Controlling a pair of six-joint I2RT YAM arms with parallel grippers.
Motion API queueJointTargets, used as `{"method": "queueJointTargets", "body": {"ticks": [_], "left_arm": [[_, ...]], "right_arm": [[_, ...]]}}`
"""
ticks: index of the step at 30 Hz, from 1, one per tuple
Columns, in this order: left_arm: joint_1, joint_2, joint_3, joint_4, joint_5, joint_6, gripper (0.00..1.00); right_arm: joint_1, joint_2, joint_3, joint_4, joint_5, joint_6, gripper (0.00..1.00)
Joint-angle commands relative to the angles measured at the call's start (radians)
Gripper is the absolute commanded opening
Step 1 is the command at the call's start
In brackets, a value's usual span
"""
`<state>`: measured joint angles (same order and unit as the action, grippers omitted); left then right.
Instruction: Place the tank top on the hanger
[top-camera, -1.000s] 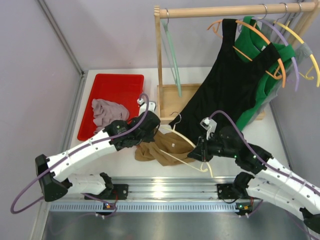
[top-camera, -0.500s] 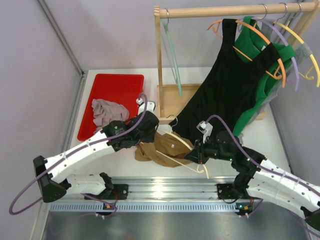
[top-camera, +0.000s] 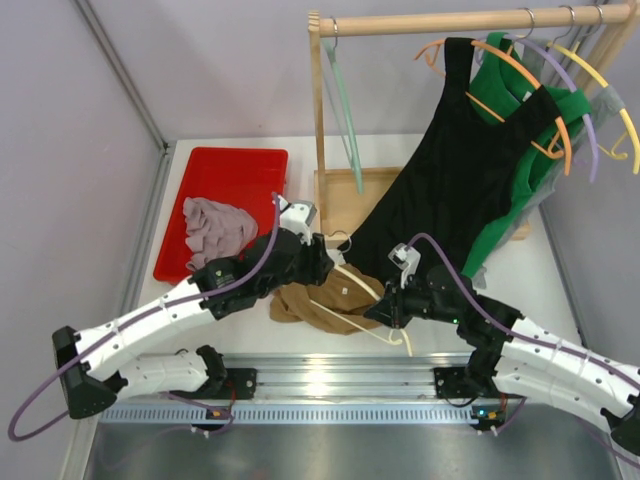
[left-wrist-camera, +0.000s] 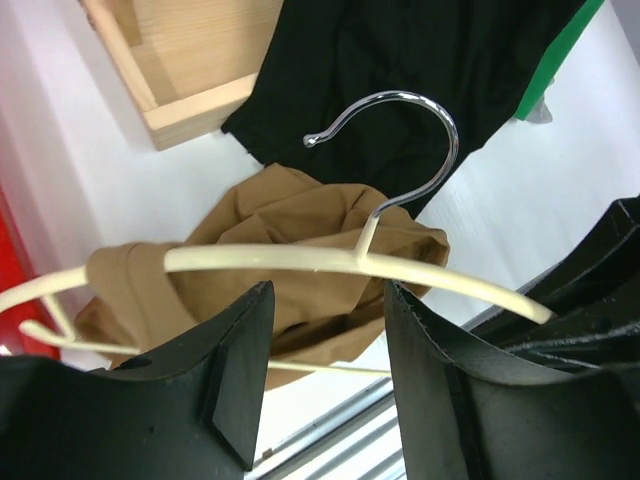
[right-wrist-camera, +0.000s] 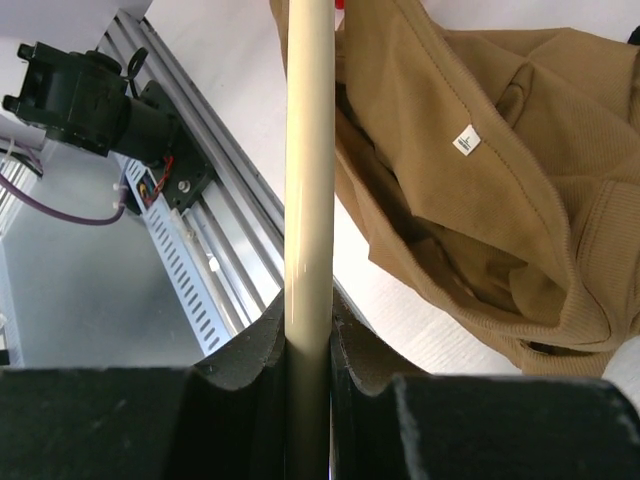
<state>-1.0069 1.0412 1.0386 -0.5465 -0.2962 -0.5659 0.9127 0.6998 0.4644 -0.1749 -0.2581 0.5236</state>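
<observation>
Tank top (top-camera: 318, 305) lies crumpled on the table directly beneath both pincers. One fold of it is draped over an arm of the cream hanger (top-camera: 362, 288), just left of the left pincer's gap. The right pincer (top-camera: 380, 310) is clamped tight on the hanger's other arm, apparently to keep the frame raised and steady above the cloth so that fabric can be drawn along it. The left pincer (top-camera: 320, 262) stands spread wide and grips nothing. The hanger's arm crosses just beyond its fingertips, and the metal hook (left-wrist-camera: 420, 120) rises farther out. That spread probably readies it for a hold on the hanger near its hook. The top is a tan-brown, soft ribbed knit, bunched in deep folds. It has stitched hems, and a small white label (right-wrist-camera: 465, 141) shows just beyond the right pincer.
</observation>
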Motion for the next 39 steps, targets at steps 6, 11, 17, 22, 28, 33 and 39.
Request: {"method": "queueJointTargets", "body": {"ticks": [6,11,17,22,28,33,39], "left_arm": [[-0.006,0.060,-0.094,0.380,0.019,0.080,0.55],[-0.006,0.125,-0.095,0.388,0.015,0.089,0.54],[-0.006,0.128,-0.135,0.437,0.016,0.104,0.52],[-0.006,0.126,-0.170,0.488,0.029,0.116,0.50],[-0.006,0.144,-0.181,0.517,0.045,0.123,0.34],[-0.006,0.141,-0.181,0.523,0.052,0.136,0.01],[-0.007,0.112,-0.187,0.520,0.046,0.178,0.00]], "right_arm": [[0.031,-0.011,0.011,0.098,0.031,-0.034,0.00],[0.035,-0.014,0.017,0.089,0.042,-0.037,0.00],[0.045,-0.011,0.019,0.095,0.054,-0.045,0.00],[0.051,0.003,0.017,0.106,0.057,-0.047,0.00],[0.058,0.007,0.023,0.098,0.072,-0.053,0.00],[0.063,0.013,0.036,0.071,0.094,-0.053,0.00],[0.064,0.018,0.114,-0.108,0.255,0.010,0.38]]}}
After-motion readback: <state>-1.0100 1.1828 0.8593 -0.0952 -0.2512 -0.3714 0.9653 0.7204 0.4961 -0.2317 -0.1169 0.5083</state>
